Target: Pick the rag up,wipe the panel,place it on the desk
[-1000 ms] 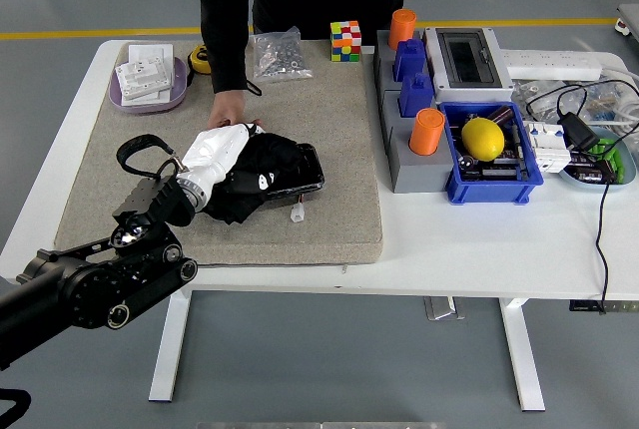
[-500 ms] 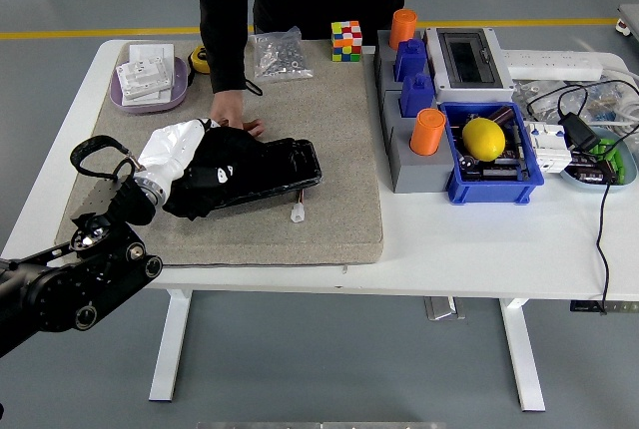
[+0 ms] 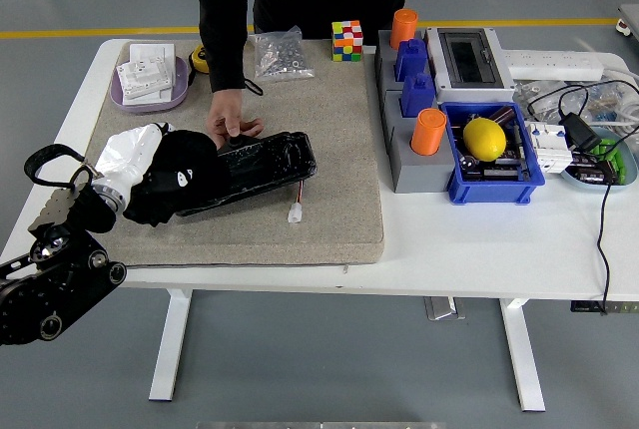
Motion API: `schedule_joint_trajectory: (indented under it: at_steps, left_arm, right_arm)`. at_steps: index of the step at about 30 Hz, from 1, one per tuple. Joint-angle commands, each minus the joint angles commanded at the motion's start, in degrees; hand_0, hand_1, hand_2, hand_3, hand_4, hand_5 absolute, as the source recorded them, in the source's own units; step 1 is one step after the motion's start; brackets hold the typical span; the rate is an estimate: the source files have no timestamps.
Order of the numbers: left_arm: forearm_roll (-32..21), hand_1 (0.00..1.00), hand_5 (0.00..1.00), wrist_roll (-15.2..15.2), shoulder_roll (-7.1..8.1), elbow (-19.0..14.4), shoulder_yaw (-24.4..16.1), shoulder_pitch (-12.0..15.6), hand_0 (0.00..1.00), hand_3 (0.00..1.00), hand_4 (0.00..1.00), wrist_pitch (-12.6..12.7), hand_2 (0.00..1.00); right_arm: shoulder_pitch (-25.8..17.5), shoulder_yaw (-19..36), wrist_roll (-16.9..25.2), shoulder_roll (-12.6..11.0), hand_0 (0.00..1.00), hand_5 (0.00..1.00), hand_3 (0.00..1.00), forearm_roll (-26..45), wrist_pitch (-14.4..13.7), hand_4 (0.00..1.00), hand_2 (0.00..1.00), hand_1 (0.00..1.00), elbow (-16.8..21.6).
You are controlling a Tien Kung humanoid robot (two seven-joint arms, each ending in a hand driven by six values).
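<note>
A black rag [image 3: 172, 182] is bunched under my left hand [image 3: 135, 155], whose fingers are closed on it at the left end of the black panel [image 3: 255, 165]. The panel lies tilted on the grey mat [image 3: 329, 130], with a small white plug [image 3: 297, 214] on a wire in front of it. A person's hand [image 3: 232, 118] rests on the panel's far edge and holds it down. My left arm comes in from the lower left corner. My right arm is out of sight.
At the mat's back stand a purple tray [image 3: 150, 90] with white parts, a bag of screws [image 3: 278, 55] and a colour cube [image 3: 345, 40]. To the right are grey blocks with orange cylinders [image 3: 426, 131], a blue bin [image 3: 494, 175] holding a lemon, and cables.
My left hand has dragged the rag leftward across the panel, from its middle to its left end. The panel has shifted a little; the person's hand stays on its far edge.
</note>
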Motion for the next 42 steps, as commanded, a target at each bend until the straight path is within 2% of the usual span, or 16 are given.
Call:
schedule_joint_trajectory:
  at_steps: [12, 18, 34, 42]
  left_arm:
    - [0.94, 0.085, 0.002, 0.27, 0.72, -1.31, -0.99, 0.82, 0.220, 0.307, 0.002, 0.07, 0.443]
    - [0.77, 0.085, 0.002, 0.48, 0.15, -1.44, -0.09, 0.04, 0.221, 0.307, 0.002, 0.24, 0.442]
    - [-0.92, 0.084, 0.002, 0.93, -5.27, 0.17, 6.84, -4.80, 0.217, 0.306, 0.002, 0.32, 0.440]
    - [-1.69, 0.082, 0.002, 1.37, -8.09, 1.32, 10.10, -8.14, 0.216, 0.306, 0.002, 0.13, 0.440]
  right_arm:
    - [0.01, -0.33, 0.06, 0.05, 0.691, 0.700, 0.617, 0.27, -0.01, 0.998, 0.639, 0.448, -0.11]
    - [0.10, -0.42, 0.12, 0.14, 0.692, 0.700, 0.617, 0.42, -0.04, 0.998, 0.638, 0.448, -0.13]
    - [0.46, -0.53, 0.18, 0.10, 0.692, 0.701, 0.617, 0.55, 0.00, 0.998, 0.639, 0.448, -0.30]
    - [0.66, -0.69, 0.09, -0.03, 0.692, 0.700, 0.617, 0.57, 0.15, 0.998, 0.639, 0.448, -0.36]
